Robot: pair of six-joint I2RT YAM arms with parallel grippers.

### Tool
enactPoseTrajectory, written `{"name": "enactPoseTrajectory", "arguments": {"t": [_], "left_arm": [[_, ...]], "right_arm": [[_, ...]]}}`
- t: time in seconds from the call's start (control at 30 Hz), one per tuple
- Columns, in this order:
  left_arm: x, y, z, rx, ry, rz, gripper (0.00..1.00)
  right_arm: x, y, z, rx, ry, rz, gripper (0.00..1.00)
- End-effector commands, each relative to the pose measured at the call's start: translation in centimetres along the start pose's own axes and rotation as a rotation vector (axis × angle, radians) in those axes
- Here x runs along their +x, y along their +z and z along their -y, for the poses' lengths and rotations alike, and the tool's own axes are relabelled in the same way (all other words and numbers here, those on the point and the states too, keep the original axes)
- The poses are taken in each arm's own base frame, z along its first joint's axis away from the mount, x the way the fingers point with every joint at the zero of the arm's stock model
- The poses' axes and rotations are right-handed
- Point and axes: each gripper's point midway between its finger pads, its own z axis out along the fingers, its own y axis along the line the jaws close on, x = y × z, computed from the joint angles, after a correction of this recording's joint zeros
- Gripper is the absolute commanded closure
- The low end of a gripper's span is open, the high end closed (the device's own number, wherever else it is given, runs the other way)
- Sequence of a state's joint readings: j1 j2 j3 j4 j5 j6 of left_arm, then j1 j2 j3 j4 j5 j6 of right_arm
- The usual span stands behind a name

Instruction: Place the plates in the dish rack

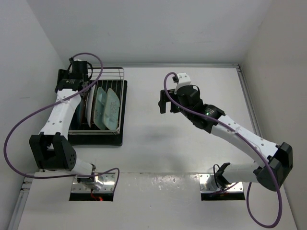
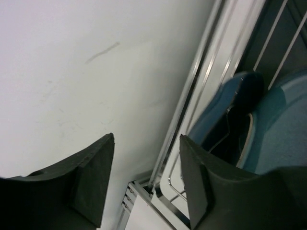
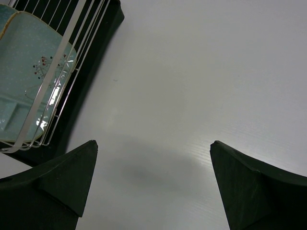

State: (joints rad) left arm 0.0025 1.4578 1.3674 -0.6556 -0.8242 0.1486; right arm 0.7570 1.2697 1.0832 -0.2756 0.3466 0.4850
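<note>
Left jaws: spread, nothing between them, held over the far left corner of the dish rack [image 1: 108,73], close to the wall [image 2: 72,72].
Right jaws: spread wide, empty, above the bare surface [image 1: 192,153], right of the rack and apart from it.
Plates: we count two mint plates [image 1: 113,103] standing on edge in the rack. A teal plate [image 2: 283,129] and a dark-blue dish [image 2: 216,115] stand further left, under the left arm [image 1: 60,112].
Rack sits on a black tray [image 1: 96,140].
</note>
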Motion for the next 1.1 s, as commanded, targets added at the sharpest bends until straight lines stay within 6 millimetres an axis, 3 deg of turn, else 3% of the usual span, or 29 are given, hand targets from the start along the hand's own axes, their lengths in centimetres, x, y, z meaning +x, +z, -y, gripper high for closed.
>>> {"name": "enactPoseTrajectory", "arguments": {"t": [0.0,0.17,0.2,0.27,0.3,0.33,0.37,0.47,0.53,0.8,0.97,1.07], "left_arm": [[-1.8,-1.6,-3.0,-0.059,-0.05,0.043,0.37],[-1.8,-2.9,-5.1,-0.097,-0.035,0.045,0.35],[-2.6,-3.6,-5.6,-0.073,-0.053,0.071,0.35],[-2.2,-4.5,-5.1,0.038,-0.019,0.066,0.35],[-3.4,-6.0,-3.5,0.21,-0.009,0.14,0.35],[-3.6,-6.9,-2.4,0.308,0.021,0.165,0.35],[-3.4,-8.5,0.0,0.484,0.081,0.19,0.35],[-2.8,-10.7,2.1,0.668,0.129,0.208,0.35],[-2.7,-11.4,3.0,0.733,0.133,0.217,0.35],[-1.6,-9.5,5.0,0.736,0.139,0.127,0.45],[0.3,-7.0,5.9,0.632,0.178,0.036,0.51],[0.5,-6.7,5.8,0.612,0.163,0.024,0.55]], "right_arm": [[-2.1,-0.4,-1.5,-0.049,-0.018,0.036,0.0],[-2.1,-0.1,-2.7,-0.085,-0.04,0.02,0.0],[-1.9,0.1,-2.8,-0.085,-0.042,0.013,0.0],[-1.9,0.2,-3.1,-0.1,-0.043,0.008,0.0],[-1.9,0.2,-3.3,-0.106,-0.047,0.006,0.0],[-1.8,0.2,-3.5,-0.118,-0.048,-0.001,0.0],[-1.7,0.3,-3.7,-0.125,-0.054,-0.005,0.0],[-1.5,0.5,-4.3,-0.161,-0.051,0.0,0.0],[-0.4,0.5,-4.3,-0.169,-0.059,-0.028,0.0],[2.9,0.9,-3.6,-0.18,-0.066,-0.062,0.0],[3.6,1.0,-2.6,-0.166,-0.082,-0.066,0.0],[3.7,1.0,-2.2,-0.164,-0.077,-0.067,0.0]]}}
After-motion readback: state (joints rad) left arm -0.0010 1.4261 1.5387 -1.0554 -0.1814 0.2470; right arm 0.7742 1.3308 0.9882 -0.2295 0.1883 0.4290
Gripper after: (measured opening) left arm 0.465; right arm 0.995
